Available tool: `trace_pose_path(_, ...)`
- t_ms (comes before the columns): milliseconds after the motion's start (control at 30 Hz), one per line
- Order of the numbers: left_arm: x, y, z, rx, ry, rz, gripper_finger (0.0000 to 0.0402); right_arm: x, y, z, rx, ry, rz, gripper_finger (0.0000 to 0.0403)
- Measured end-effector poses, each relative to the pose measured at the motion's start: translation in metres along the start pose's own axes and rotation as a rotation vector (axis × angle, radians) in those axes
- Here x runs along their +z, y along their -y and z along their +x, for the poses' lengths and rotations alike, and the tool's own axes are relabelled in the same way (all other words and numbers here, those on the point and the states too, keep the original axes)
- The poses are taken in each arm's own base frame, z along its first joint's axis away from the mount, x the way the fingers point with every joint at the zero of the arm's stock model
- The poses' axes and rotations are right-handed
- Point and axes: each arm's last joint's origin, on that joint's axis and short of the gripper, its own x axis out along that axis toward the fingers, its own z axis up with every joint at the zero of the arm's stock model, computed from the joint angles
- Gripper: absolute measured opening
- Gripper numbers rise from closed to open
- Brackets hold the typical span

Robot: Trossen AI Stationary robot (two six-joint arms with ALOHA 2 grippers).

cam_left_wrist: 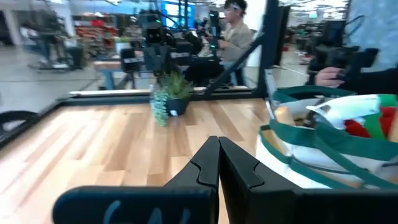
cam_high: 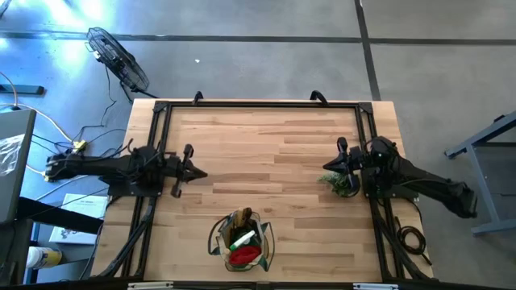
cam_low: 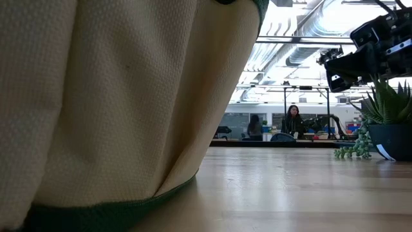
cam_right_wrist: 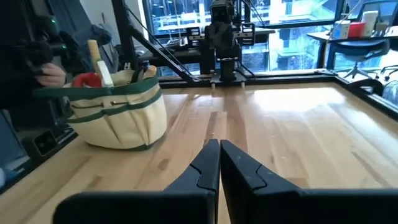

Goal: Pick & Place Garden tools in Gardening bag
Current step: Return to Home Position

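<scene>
At the bottom centre of the high view, the gardening bag (cam_high: 267, 251) holds the garden tools (cam_high: 242, 242). The left gripper (cam_high: 200, 172) and right gripper (cam_high: 327, 165) hover mid-frame, jaws closed on nothing.

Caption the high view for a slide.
Garden tools sit in the gardening bag; left gripper and right gripper rest shut.

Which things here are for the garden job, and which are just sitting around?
For the job: gardening bag holding red cloth item, bright green item, wooden handle; left gripper, right gripper, both shut.
Just around: potted plant, floor fan.
</scene>
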Motion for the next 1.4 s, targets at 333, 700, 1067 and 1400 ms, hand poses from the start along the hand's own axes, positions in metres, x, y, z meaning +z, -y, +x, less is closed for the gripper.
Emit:
trace_pose_path(333,-0.003,-0.009,-0.003,-0.047,-0.028,-0.049,0.0,-0.001,0.003,0.0,-0.068,0.001,0.261,0.0003)
trace_pose_path(700,-0.02,-0.015,-0.005,0.225,-0.196,-0.166,0.0,0.0,0.005,0.0,-0.118,0.014,0.264,0.0003)
trace_pose_path(1067,-0.024,-0.017,-0.007,0.289,-0.254,-0.179,0.0,0.0,0.005,0.0,-0.118,0.016,0.26,0.0003)
trace_pose_path(1400,-0.024,-0.017,-0.007,0.289,-0.251,-0.179,0.0,0.0,0.005,0.0,-0.118,0.018,0.258,0.0003)
